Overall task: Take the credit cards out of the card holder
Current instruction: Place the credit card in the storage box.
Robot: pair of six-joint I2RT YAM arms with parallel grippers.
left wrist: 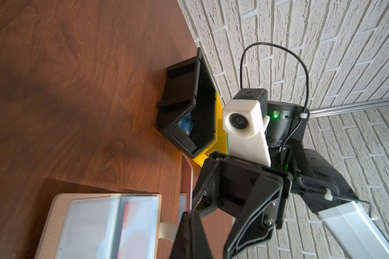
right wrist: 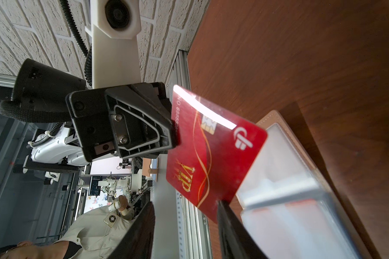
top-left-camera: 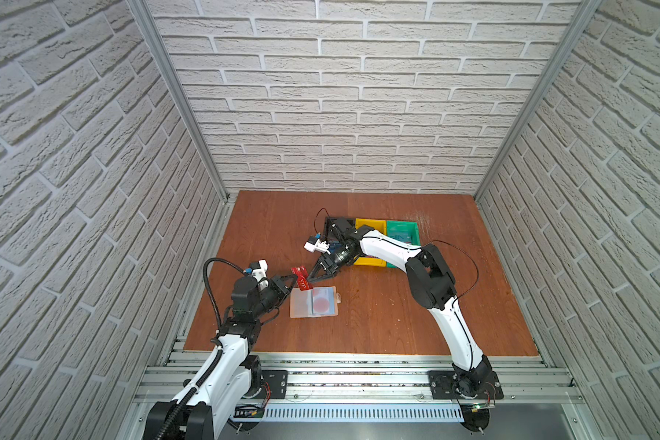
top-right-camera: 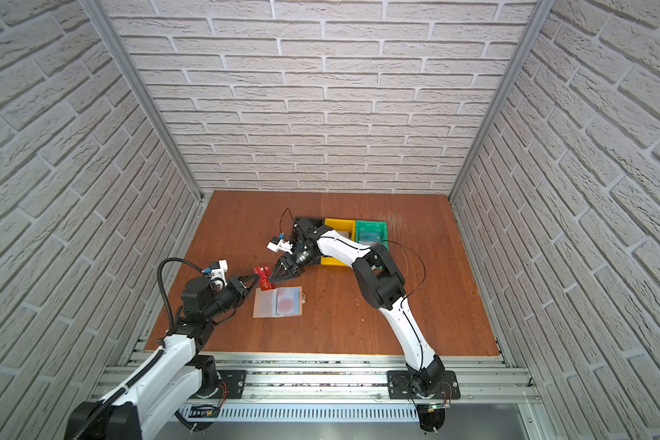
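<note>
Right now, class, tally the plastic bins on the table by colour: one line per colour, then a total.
black bin: 1
yellow bin: 1
green bin: 1
Total: 3
</note>
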